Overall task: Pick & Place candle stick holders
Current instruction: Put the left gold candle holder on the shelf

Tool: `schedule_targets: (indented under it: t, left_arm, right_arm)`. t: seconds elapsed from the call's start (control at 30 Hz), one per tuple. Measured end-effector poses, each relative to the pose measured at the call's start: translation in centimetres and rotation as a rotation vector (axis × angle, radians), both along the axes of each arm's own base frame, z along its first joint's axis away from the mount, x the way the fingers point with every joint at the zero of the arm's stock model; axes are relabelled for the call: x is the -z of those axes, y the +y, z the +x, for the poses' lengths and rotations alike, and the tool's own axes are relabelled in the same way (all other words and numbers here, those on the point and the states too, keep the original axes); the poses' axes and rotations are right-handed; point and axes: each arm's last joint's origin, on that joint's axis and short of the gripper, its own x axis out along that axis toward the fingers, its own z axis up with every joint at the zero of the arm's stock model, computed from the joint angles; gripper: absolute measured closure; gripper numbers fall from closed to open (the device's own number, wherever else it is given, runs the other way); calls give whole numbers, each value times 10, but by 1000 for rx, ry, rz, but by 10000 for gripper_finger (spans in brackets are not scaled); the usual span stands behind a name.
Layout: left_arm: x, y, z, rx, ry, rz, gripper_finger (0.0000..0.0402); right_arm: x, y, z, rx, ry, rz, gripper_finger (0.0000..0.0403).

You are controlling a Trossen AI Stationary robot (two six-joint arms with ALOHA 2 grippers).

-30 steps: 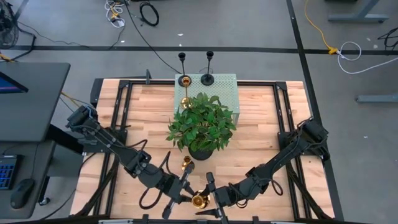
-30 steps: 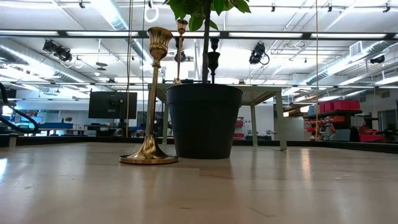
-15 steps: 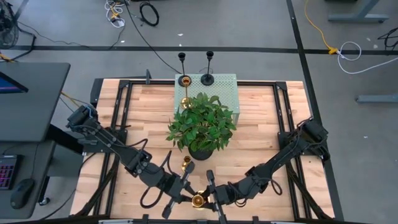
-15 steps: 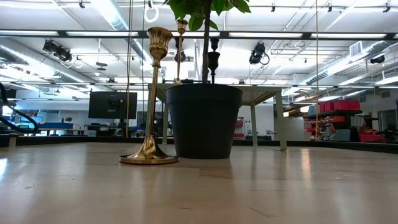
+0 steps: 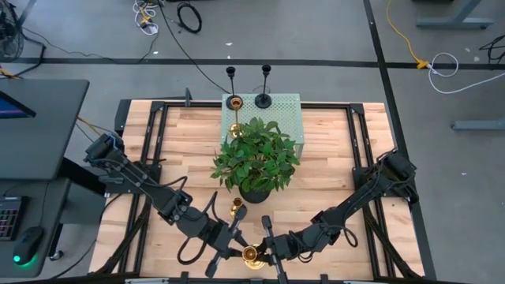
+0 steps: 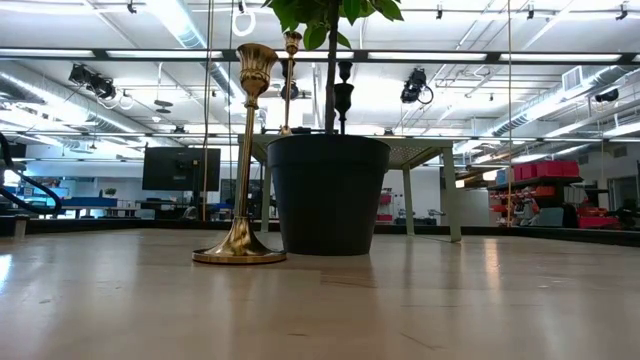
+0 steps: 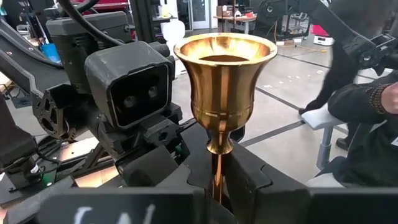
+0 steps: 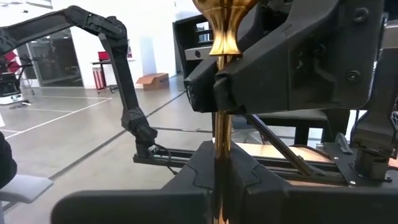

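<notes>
Both pincers — left (image 5: pixel 239 251) and right (image 5: pixel 266 252) — clench one gold holder's (image 5: pixel 252 254) stem.

Wooden table (image 5: pixel 331 158) — plant pot (image 5: pixel 254 192), gold holder (image 5: pixel 237 207)

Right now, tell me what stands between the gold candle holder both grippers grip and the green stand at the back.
The potted plant stands directly between the gold candle holder, gripped at the front edge, and the green stand.

Glossy gold metal candle stick holder (image 7: pixel 224 87); pale matt wooden table (image 5: pixel 331 170)
</notes>
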Motion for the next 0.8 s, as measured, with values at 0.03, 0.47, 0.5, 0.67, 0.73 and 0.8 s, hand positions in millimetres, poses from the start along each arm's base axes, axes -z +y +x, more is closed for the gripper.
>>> schedule_targets:
  t: [0.03,0.47,0.5,0.67,0.73,0.8]
  left_arm:
    - [0,-1,0,0,-3,2,353]
    - [-1,-10,-11,23,-3,51,273]
    - [0,-10,-11,22,3,56,272]
    - [0,-10,-13,8,19,63,271]
    - [0,-10,-14,10,21,64,271]
    - [1,-11,-14,12,27,66,271]
  right_arm:
    - [0,0,0,-2,-1,0,397]
    - [-15,11,-24,124,17,-74,399]
    - [-18,12,-29,144,15,-85,399]
    - [-34,22,-57,266,9,-157,399]
    - [-39,25,-69,329,20,-186,399]
    - [-42,28,-79,385,28,-213,399]
